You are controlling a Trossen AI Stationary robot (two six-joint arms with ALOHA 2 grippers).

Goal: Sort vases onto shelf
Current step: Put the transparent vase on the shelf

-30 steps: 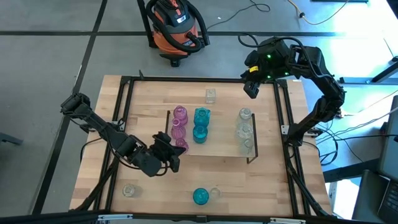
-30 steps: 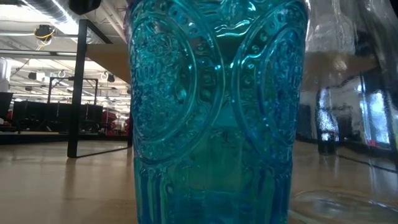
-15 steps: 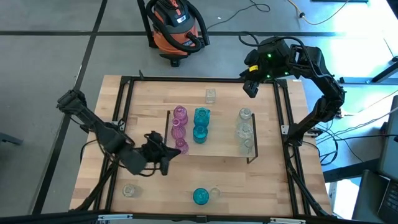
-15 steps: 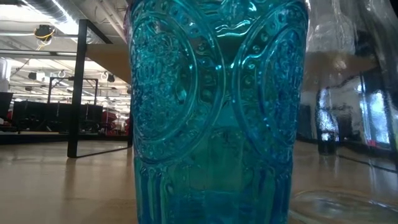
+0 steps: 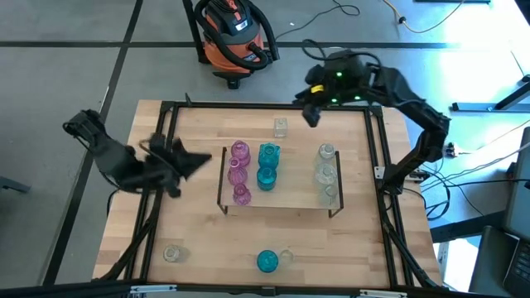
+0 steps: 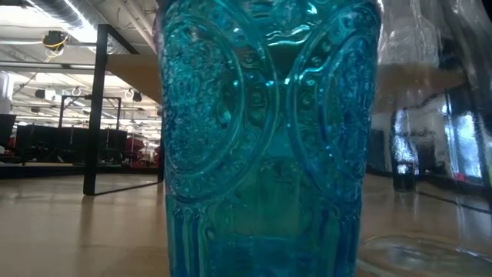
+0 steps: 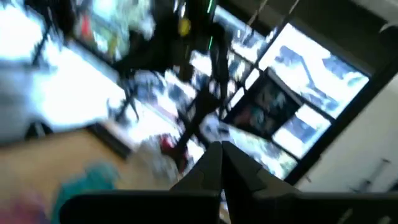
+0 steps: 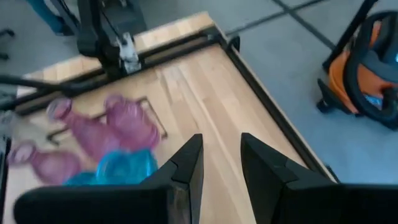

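Note:
The shelf [image 5: 286, 203] stands mid-table with three pink vases [image 5: 239, 151] at its left end, two teal vases [image 5: 268, 154] beside them and three clear vases [image 5: 326, 153] at its right end. One clear vase [image 5: 281, 127] stands on the table beyond the shelf. At the near edge stand a teal vase [image 5: 267, 261], filling the low view [image 6: 269, 138], and two clear ones [image 5: 171, 253]. My left gripper [image 5: 195, 160] hovers left of the shelf, shut and empty [image 7: 221, 152]. My right gripper [image 5: 310, 113] is open [image 8: 221, 155] over the far edge, right of the lone clear vase.
A black frame [image 5: 166, 112] runs round the tabletop. An orange vacuum cleaner [image 5: 234, 37] stands on the floor beyond the far edge. Bare wood lies left of the shelf and between the shelf and the near-edge vases.
My left gripper has drawn away from the pink vase at the shelf's near left corner, swinging toward the far and left edges; the vase stays standing there. My right gripper has shifted left along the far edge toward the lone clear vase.

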